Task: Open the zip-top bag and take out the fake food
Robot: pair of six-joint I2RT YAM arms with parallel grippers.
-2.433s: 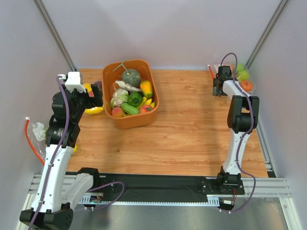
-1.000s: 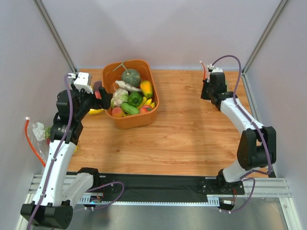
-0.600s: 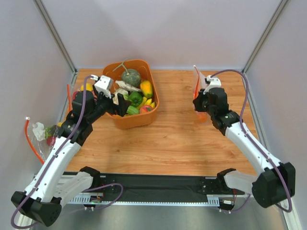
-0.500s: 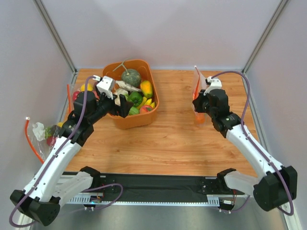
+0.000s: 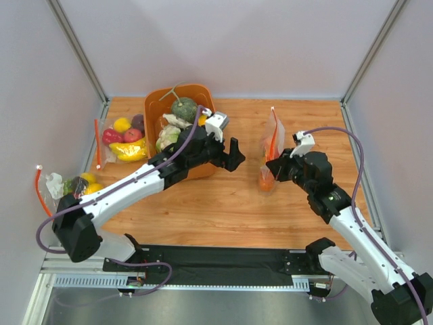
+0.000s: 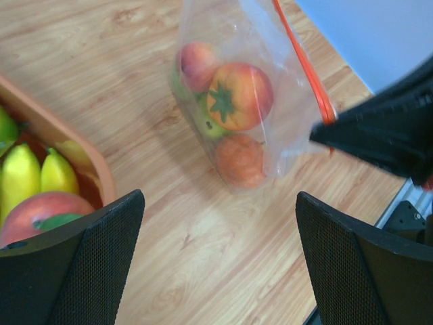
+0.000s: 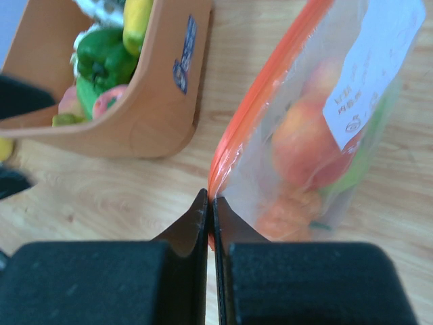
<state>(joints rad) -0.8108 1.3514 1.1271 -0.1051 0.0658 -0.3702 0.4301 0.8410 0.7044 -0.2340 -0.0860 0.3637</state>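
Jaws of right gripper [image 7: 211, 203] pinched zip-top bag [image 7: 352, 156] upright.
Left gripper [image 6: 218, 230], agape at nine o'clock, looked meant for the opposite lip.

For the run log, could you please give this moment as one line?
right tool: shut on zip-top bag | left tool: open, short of bag | fake food: inside bag

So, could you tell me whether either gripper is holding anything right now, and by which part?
The right gripper is shut on the zip-top bag, pinching one end of its red-orange zip strip. The left gripper is open, holding nothing.
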